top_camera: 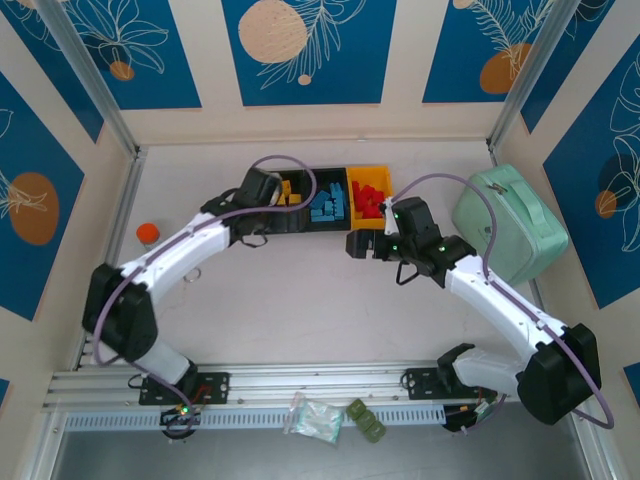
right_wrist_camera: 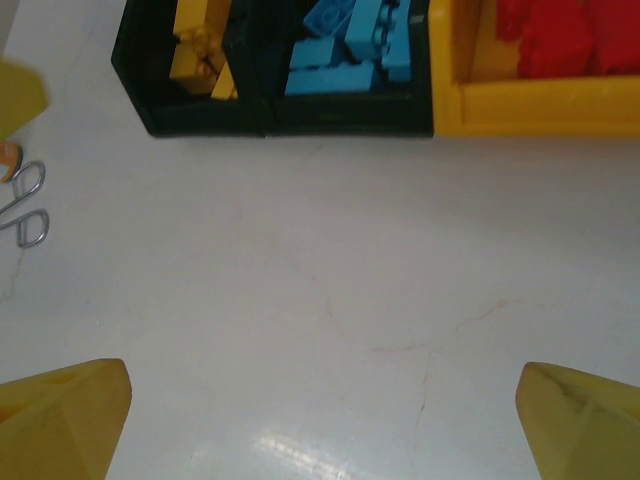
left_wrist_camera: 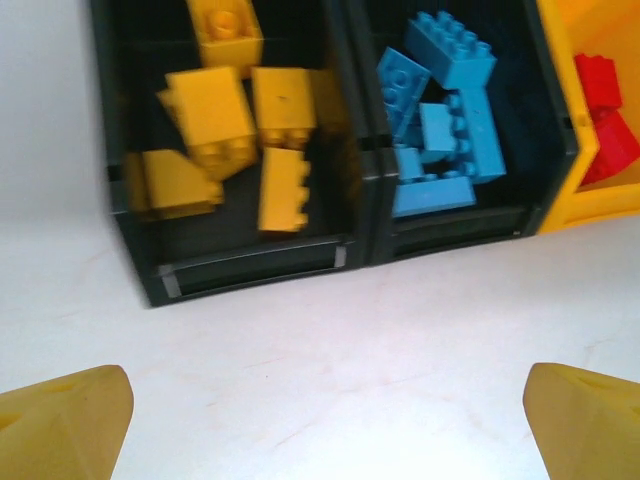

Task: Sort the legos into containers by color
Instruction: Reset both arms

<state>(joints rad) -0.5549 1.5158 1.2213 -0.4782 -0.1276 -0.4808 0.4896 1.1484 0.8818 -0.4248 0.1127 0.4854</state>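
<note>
One white table (top_camera: 300,300) carries the whole setup, and we work down from it by size.

1. The mint-green case (top_camera: 508,222) stands at the right side of the table. It is well apart from the work and plays no part in it.
2. The containers (top_camera: 330,229) sit joined in a row at the far middle of the table, two black and one yellow (the yellow one on the right).
3. The left gripper (left_wrist_camera: 327,400) hovers just in front of the left black container (left_wrist_camera: 250,272), jaws spread wide, nothing between them.
4. The right gripper (right_wrist_camera: 322,400) hovers over bare table in front of the row, jaws likewise spread and empty.
5. The yellow-orange legos (left_wrist_camera: 210,115) lie in the left black container. The blue legos (left_wrist_camera: 450,120) lie in the middle black container (left_wrist_camera: 450,225). The red legos (right_wrist_camera: 560,35) lie in the yellow container (right_wrist_camera: 540,105).

Step in hand: every brick we can see sits with its own colour, so we judge the sorting to be at or very near its end.

Next move: we would check the table for a stray brick. If one turns up, lower the nearer gripper with its jaws astride the brick, close, lift, and release over the matching container. Otherwise, draw both arms back clear of the row.
</note>
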